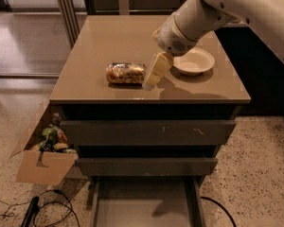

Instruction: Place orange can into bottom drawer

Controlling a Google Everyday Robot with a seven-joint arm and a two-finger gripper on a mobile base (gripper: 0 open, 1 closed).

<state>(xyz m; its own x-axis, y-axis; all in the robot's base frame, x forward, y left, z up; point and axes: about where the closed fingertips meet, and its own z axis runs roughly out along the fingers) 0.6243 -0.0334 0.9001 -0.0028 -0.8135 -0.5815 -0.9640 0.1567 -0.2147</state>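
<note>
**Reach toward the orange can: grasp not yet made**

Far left, on the floor beside the cabinet, sits an open cardboard box [40, 167] of odds and ends, no part of the task. On the cabinet top [109, 37] the orange can [126, 73] lies on its side, long axis left to right, near the front edge. Its print is mottled orange-gold and brown with white patches, and each end is shiny metal. Below, the bottom drawer [143, 203] stands pulled out, a shallow grey tray. The gripper [151, 79] hangs tilted just beside the can's right end. Whether it touches the can cannot be told, but it is spread. Right of it sits the cream bowl [194, 61], apart from the can.

Judgement: the step in hand is the reach. A sound grasp straddles the round body mid-length — a nudge on the end or side would likely roll the can toward the edge.
</note>
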